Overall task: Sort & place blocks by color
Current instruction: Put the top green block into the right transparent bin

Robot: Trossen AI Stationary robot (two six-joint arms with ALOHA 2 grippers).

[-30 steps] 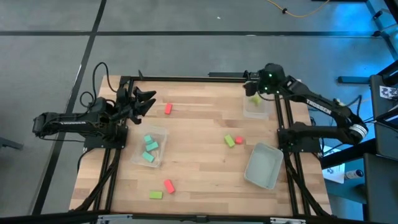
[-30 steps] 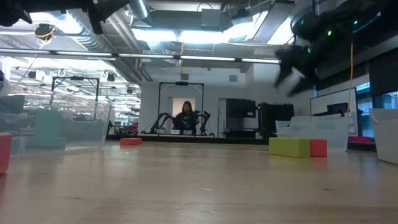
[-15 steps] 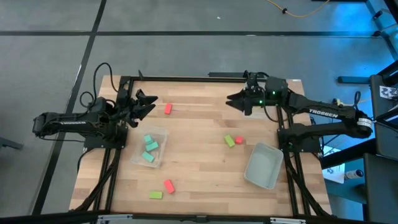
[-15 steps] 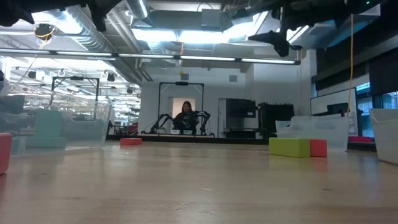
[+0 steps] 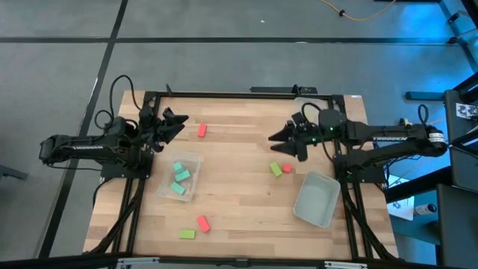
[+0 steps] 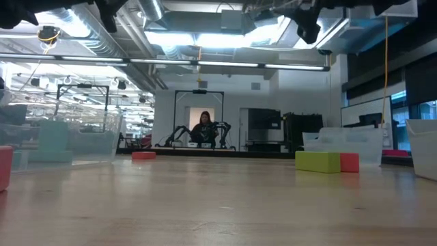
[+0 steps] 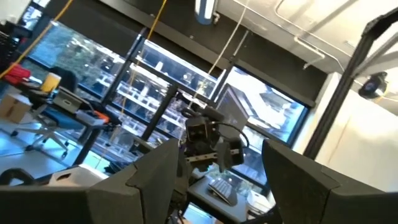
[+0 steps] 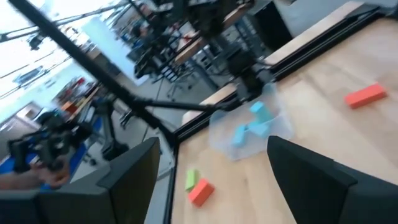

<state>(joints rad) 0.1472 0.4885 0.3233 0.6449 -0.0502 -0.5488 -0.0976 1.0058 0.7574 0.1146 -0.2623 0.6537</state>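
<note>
Lying flat, lime block (image 5: 275, 169) slightly askew

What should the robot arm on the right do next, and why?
Probably lower the right gripper onto the lime block lying below it on the table. The gripper is open, holds nothing, and hangs high above that block and the red block touching it. Neither is in a tub yet, while the three teal blocks already share one.
</note>
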